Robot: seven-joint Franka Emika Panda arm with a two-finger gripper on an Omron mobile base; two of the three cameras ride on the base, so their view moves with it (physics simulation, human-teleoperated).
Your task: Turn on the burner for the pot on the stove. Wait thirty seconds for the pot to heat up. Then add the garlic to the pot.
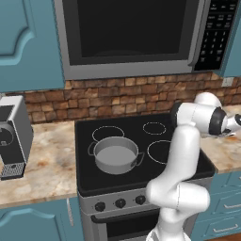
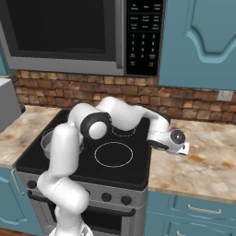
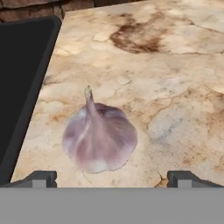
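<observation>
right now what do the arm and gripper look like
The arm is glossy white, built of rounded tubular segments with dark grey bands and round caps at the joints. No cables or markings show. The gripper has two small dark grey finger tips, blocky and squared off.

Pot [image 1: 115, 155] sits on the stove [image 1: 89, 179], on the front left burner ring. Microwave [image 1: 136, 33] hangs above the stove, brick wall [image 1: 117, 96] behind it. Counter [image 1: 42, 169] on both sides of the stove. Coffee machine [image 1: 12, 136] on the left counter. Garlic [image 3: 99, 139] lies on the right counter, just beside the stove's right edge, tip pointing toward the wall. Gripper [image 3: 111, 178] hangs over the right counter with the garlic ahead of its spread fingertips, apart from both. Knobs [image 1: 120, 203] in a row along the stove front, below the pot.
</observation>
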